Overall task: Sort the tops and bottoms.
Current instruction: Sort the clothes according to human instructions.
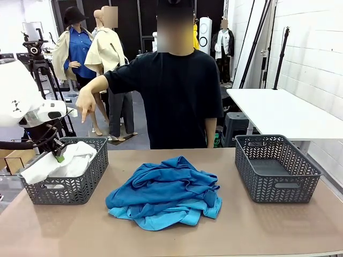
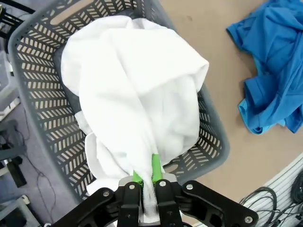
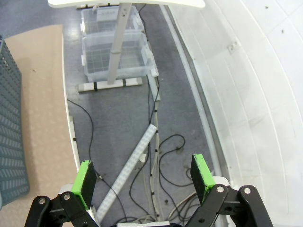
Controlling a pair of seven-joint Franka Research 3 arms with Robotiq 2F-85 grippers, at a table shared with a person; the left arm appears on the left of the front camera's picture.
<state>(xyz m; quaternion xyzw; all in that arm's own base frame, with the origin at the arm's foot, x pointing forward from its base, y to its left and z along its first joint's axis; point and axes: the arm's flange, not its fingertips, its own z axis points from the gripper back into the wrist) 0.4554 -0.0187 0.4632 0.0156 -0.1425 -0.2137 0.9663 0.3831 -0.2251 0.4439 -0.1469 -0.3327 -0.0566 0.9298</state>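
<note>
The left gripper point(image 2: 147, 177) is clamped on a fold of the white shirt point(image 2: 137, 94), its green pads pinching the cloth close together at the left end of the table point(image 1: 257, 225). Most of the garment lies heaped in the left basket point(image 2: 33, 61), and a tail of it runs over the basket's rim up to the pads. From the far side, the person's hand point(image 1: 86, 101) points a finger down toward that basket.

The step in hand appears to be dropping this top into the left basket. The shirt is as good as placed, though not yet let go. The next move calls for the pads to part and the arm to rise straight clear, so the trailing fold falls inside rather than catching and dragging over the rim.

In the middle of the table, between the two baskets, the blue shirts point(image 1: 163, 195) wait in a rumpled pile — royal blue on top, sky blue beneath. They are likely the next pick, and tangled layers could come up together.

The right basket point(image 1: 276, 168) stands at the right end. Beyond it, the right gripper point(image 3: 144, 177) hangs with jaws wide apart and nothing between them — over cables point(image 3: 156, 156) on the floor.
</note>
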